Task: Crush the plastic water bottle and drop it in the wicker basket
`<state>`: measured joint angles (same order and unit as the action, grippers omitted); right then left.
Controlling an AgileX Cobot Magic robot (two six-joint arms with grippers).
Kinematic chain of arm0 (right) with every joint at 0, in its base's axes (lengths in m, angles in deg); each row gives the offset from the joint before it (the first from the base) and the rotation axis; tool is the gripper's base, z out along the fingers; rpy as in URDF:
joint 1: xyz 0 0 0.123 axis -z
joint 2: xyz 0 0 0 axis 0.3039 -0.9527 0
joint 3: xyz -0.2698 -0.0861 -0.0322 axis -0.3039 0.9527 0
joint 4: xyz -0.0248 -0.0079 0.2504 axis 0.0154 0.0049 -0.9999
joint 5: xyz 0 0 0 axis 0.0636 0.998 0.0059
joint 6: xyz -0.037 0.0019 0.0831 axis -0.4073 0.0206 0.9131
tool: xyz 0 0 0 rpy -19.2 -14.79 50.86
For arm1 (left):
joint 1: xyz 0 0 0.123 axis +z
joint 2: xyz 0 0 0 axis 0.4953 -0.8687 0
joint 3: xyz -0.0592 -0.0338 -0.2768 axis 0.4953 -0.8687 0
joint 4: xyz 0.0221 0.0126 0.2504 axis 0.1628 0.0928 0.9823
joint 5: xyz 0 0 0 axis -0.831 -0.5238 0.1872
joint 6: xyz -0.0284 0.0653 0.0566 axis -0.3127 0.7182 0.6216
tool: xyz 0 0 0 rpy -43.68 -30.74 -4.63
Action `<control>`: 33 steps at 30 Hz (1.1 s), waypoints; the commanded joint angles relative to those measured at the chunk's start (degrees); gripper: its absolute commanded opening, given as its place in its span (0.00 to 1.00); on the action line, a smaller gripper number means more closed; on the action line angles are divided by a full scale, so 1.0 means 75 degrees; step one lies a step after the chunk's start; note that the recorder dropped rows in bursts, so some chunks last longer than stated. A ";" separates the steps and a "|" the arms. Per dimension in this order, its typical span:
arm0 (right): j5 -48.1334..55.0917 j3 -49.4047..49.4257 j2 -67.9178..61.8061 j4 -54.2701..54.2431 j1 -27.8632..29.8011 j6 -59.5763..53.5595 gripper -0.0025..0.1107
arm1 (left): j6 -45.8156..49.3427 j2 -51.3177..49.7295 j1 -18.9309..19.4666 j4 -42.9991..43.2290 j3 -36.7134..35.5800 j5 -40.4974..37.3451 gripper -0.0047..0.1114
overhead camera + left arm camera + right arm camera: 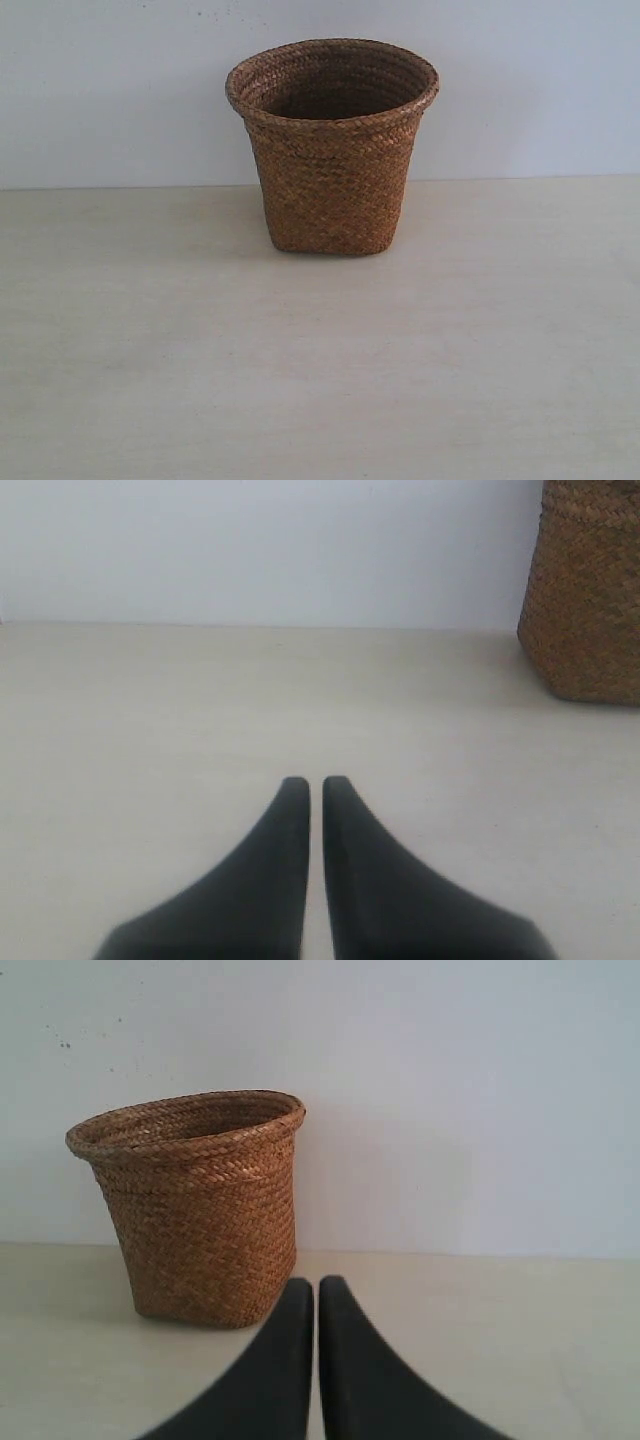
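- The left gripper is pointing out across the pale table, its two black fingers pressing nearly together (only a thin slit is showing between them) and clasping nothing.
- The right gripper is sitting clenched the same way, also empty, and is facing the wicker basket.
- The wicker basket is standing upright on the table, close to the white wall, in the middle of the exterior view (its inside is showing only shadow).
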<state>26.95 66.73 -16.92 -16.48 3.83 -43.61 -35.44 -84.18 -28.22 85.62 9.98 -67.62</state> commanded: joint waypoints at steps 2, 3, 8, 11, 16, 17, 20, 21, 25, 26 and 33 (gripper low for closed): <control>-0.0073 0.0033 0.0009 0.0040 0.0019 0.0015 0.02 | -0.0063 0.0031 0.0026 -0.0059 -0.0032 0.0042 0.07; -0.0073 0.0033 0.0009 0.0040 0.0019 0.0015 0.02 | -0.0063 0.0031 0.0026 -0.0059 -0.0032 0.0042 0.07; -0.0073 0.0033 0.0009 0.0040 0.0019 0.0015 0.02 | -0.0063 0.0031 0.0026 -0.0059 -0.0032 0.0042 0.07; -0.0105 0.0033 0.0008 -0.0011 0.0019 -0.0002 0.02 | -0.0063 0.0031 0.0026 -0.0059 -0.0032 0.0042 0.07; -0.0106 0.0033 0.0008 0.0002 0.0337 -0.0053 0.02 | -0.0063 0.0031 0.0026 -0.0059 -0.0032 0.0042 0.07; -0.0069 0.0033 0.0008 0.0002 0.0573 -0.0017 0.02 | -0.0063 0.0031 0.0026 -0.0059 -0.0032 0.0042 0.07; 0.0130 0.0033 0.0008 0.0002 0.1240 0.0067 0.02 | -0.0063 0.0031 0.0026 -0.0059 -0.0032 0.0042 0.07; 0.0187 0.0033 0.0008 0.0002 0.1425 0.0050 0.02 | -0.0063 0.0031 0.0026 -0.0059 -0.0032 0.0042 0.07; 0.0514 0.0033 0.0008 0.0002 0.1781 -0.0073 0.02 | -0.0063 0.0031 0.0026 -0.0059 -0.0032 0.0042 0.07; 0.0598 0.0033 0.0008 0.0002 0.1781 -0.0159 0.02 | -0.0063 0.0031 0.0026 -0.0059 -0.0032 0.0042 0.07; 0.0805 0.0033 0.0008 0.0002 0.1781 -0.0348 0.02 | -0.0063 0.0031 0.0026 -0.0059 -0.0032 0.0042 0.07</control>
<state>32.03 66.73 -16.92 -16.48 16.97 -45.57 -35.44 -84.18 -28.22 85.62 9.98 -67.62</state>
